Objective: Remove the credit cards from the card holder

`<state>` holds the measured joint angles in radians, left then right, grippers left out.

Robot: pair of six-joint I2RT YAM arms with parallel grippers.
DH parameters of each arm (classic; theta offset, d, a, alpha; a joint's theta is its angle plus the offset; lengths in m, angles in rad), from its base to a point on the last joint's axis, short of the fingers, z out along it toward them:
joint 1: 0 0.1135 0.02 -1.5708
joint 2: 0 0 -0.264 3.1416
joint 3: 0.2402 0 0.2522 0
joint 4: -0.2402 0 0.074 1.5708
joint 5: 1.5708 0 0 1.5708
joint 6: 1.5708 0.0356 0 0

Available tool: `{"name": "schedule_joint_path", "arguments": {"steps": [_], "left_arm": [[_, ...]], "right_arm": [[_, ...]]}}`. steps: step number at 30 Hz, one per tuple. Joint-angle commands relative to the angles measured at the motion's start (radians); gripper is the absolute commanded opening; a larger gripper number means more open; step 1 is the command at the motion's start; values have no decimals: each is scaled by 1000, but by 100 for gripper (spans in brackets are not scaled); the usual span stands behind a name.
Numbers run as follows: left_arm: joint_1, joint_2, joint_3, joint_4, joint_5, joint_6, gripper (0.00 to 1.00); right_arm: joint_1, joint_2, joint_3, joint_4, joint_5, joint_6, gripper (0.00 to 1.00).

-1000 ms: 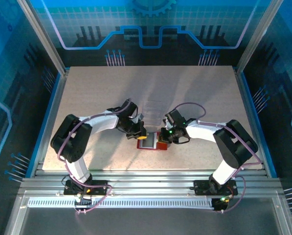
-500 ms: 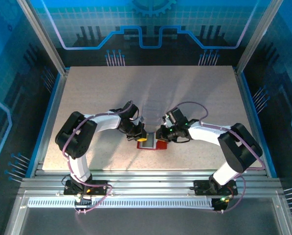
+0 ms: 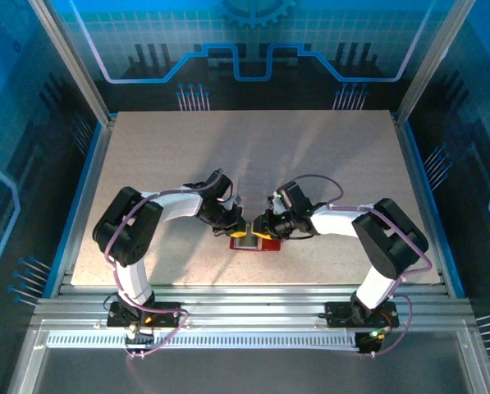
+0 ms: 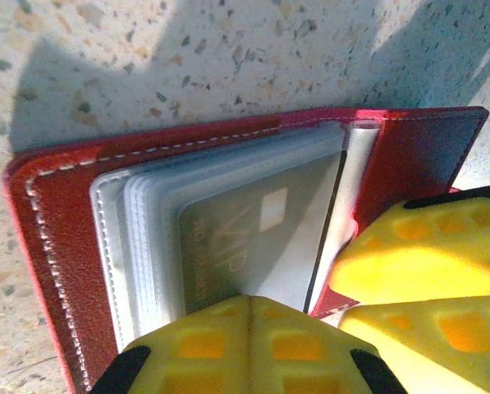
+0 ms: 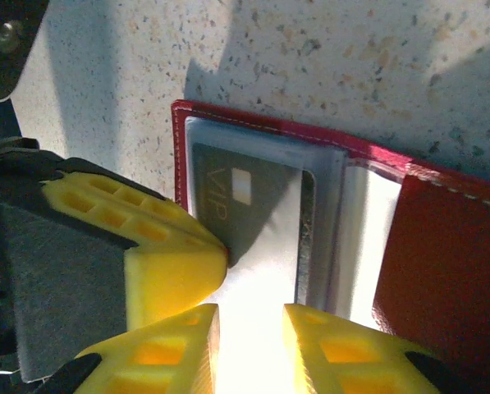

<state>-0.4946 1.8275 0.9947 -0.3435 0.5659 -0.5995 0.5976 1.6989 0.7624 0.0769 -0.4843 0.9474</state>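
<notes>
The card holder (image 3: pixel 257 244) is a red wallet lying open on the table between both arms, its clear sleeves fanned out (image 4: pixel 48 213) (image 5: pixel 441 246). A dark credit card (image 4: pixel 245 238) marked VIP sits inside the top sleeve (image 5: pixel 228 197). My left gripper (image 3: pixel 238 226) is shut, its joined tips (image 4: pixel 249 300) pressing down on the sleeve's near edge. My right gripper (image 3: pixel 264 227) hovers open over the same sleeve (image 5: pixel 251 332), with a bright gap between its fingers. Its fingers (image 4: pixel 417 246) lie just right of the left gripper's tips.
A clear plastic box (image 3: pixel 257 176) stands just behind the wallet. The speckled table (image 3: pixel 162 148) is bounded by blue rails and a metal frame. Both grippers crowd together over the wallet.
My right gripper has slid left onto the open wallet and its jaws have parted. The left gripper stays shut on the sleeve, having shifted only slightly.
</notes>
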Motion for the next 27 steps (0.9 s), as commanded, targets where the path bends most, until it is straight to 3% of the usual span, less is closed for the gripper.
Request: {"name": "schedule_joint_path", "arguments": {"steps": [1,27], "left_arm": [[6,3,-23,-17,-14,13,3],[11,-8,-32,-18,-13,10,3]], "right_arm": [[12,24,5,25,-32,17,26],[28,-10,82,-256,106,-96,27]]}}
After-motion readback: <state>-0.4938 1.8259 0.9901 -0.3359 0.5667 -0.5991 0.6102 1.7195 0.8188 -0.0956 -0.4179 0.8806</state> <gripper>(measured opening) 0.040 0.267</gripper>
